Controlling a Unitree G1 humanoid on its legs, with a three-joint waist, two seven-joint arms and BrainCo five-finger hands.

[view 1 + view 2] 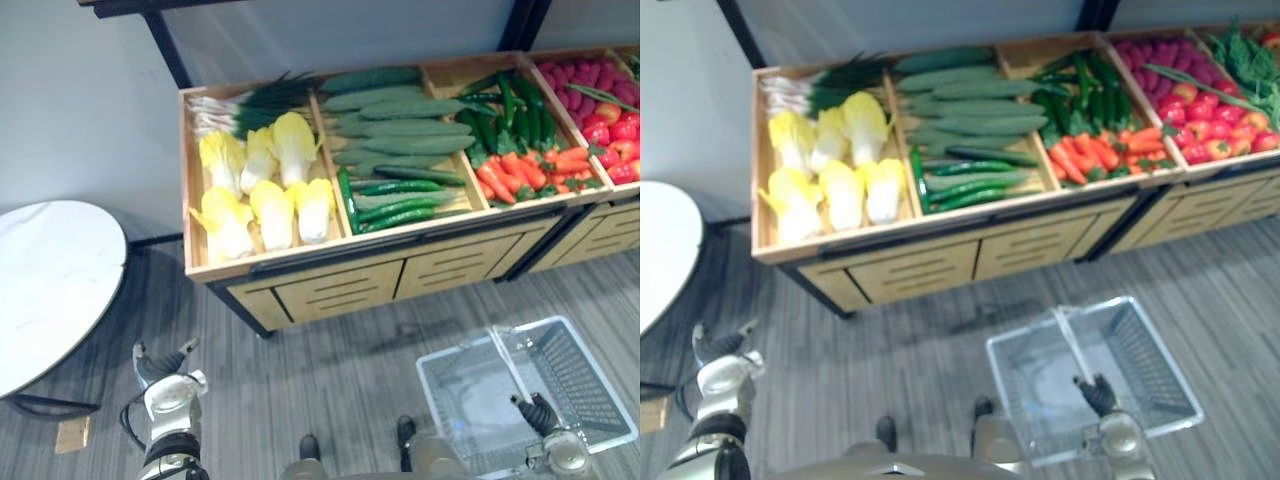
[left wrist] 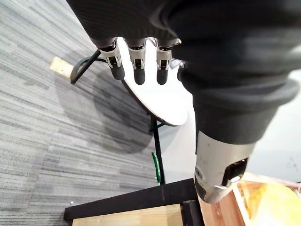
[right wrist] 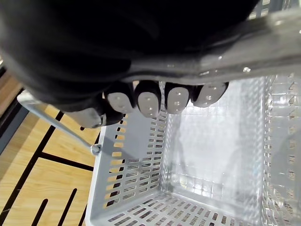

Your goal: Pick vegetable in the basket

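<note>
A wooden display stand (image 1: 330, 285) holds yellow cabbages (image 1: 262, 190), long cucumbers (image 1: 400, 130), green peppers (image 1: 515, 110) and orange-red carrots (image 1: 525, 170). A pale plastic basket (image 1: 570, 375) hangs low at the right, in front of the stand, with nothing in it (image 3: 211, 155). My right hand (image 1: 535, 410) is shut on the basket's handle (image 3: 263, 52), its fingers (image 3: 155, 101) curled round the bar. My left hand (image 1: 162, 370) is low at the left, well short of the stand, with straight fingers (image 2: 136, 66) and nothing in it.
A round white table (image 1: 50, 280) stands at the left on thin black legs, close to my left hand. A small wooden block (image 1: 72, 434) lies on the grey floor beside it. A second crate with red produce (image 1: 610, 125) adjoins the stand on the right.
</note>
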